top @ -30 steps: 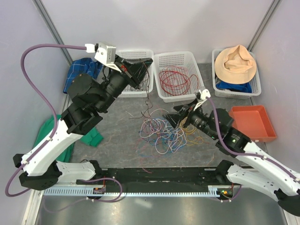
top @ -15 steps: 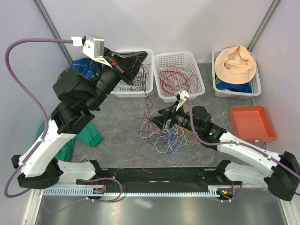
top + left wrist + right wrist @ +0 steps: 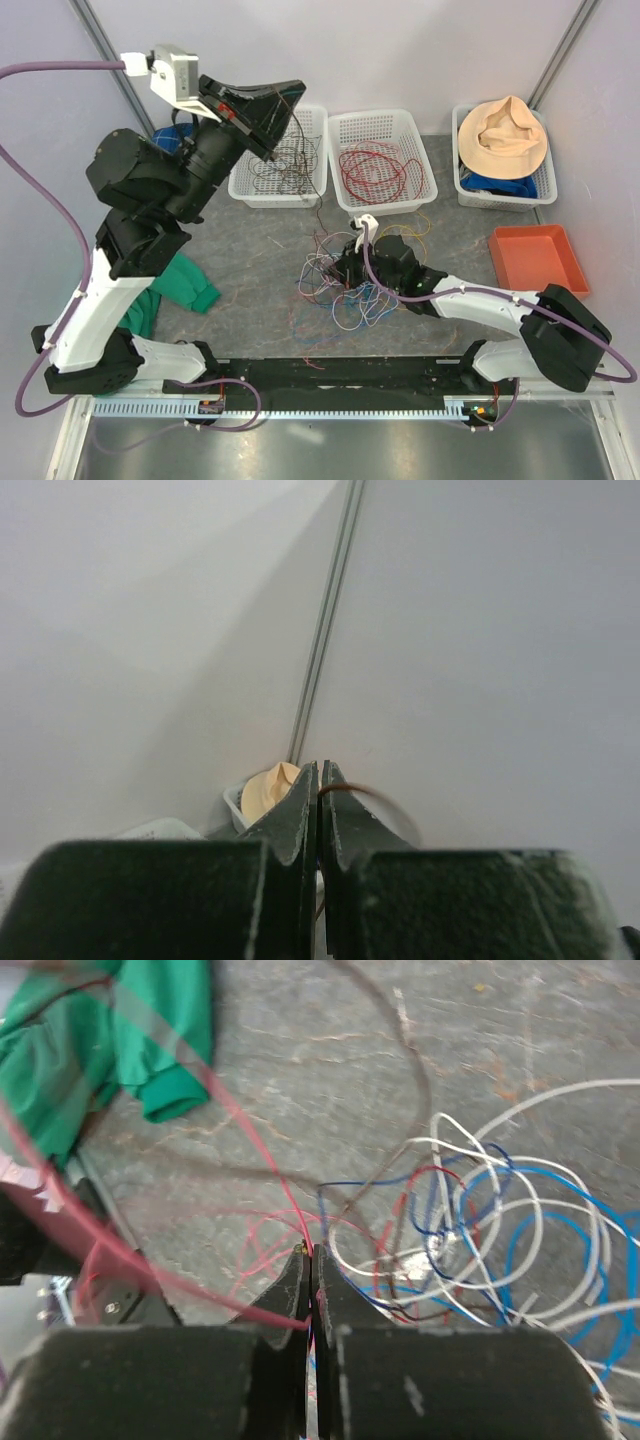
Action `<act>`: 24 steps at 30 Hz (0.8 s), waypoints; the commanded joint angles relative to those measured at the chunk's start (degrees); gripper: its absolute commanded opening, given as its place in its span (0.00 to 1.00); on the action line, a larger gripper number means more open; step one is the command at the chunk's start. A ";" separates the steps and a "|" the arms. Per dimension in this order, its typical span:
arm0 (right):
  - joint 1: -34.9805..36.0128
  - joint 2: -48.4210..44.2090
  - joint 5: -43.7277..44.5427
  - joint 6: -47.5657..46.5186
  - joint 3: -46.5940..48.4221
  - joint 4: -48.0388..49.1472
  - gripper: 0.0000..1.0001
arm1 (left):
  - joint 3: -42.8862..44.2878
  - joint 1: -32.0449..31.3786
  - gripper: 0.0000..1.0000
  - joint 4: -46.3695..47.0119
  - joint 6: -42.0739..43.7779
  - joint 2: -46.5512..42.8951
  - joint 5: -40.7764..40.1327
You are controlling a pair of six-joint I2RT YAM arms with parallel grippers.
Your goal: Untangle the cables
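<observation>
Left fingers (image 3: 296, 815) pinch a brown cable (image 3: 355, 787), right fingers (image 3: 290, 1295) a red cable (image 3: 297, 1225); I see the left grip from overhead.

My high camera looks down on the table (image 3: 250, 270). Left wrist faces a wall (image 3: 480, 630). Right wrist shares the cables (image 3: 455, 1235), close.

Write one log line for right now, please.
left gripper: shut on brown wire, raised | right gripper: shut on red wire, at pile
</observation>
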 commanded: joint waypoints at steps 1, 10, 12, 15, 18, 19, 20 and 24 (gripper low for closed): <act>0.24 -0.22 5.02 1.94 -3.70 -1.09 0.00 | 7.53 0.21 0.02 0.12 6.12 1.03 -0.79; 0.42 -2.59 9.69 5.19 -13.29 -4.18 0.20 | 18.34 0.21 0.02 -0.32 11.58 4.10 -2.82; 0.42 -4.44 9.69 5.11 -13.47 -4.79 0.47 | 18.79 0.21 0.02 -0.32 12.02 4.63 -2.91; 1.03 -9.00 11.17 4.93 -10.93 -8.64 0.72 | 18.53 0.21 0.02 -0.50 12.99 5.51 -4.13; 2.43 -15.15 13.99 3.62 -5.66 -15.83 0.92 | 17.92 0.21 0.02 -1.46 14.39 6.56 -6.67; 2.70 -16.56 15.48 2.31 -3.91 -18.22 0.95 | 17.74 0.21 0.02 -1.73 14.74 6.92 -7.64; 3.05 -18.75 18.36 1.77 0.11 -20.85 0.98 | 17.39 0.21 0.02 -1.99 15.27 7.27 -8.70; 4.72 -20.09 29.97 -0.78 11.12 -39.28 0.98 | 14.59 2.30 0.02 -3.83 14.85 9.37 -13.88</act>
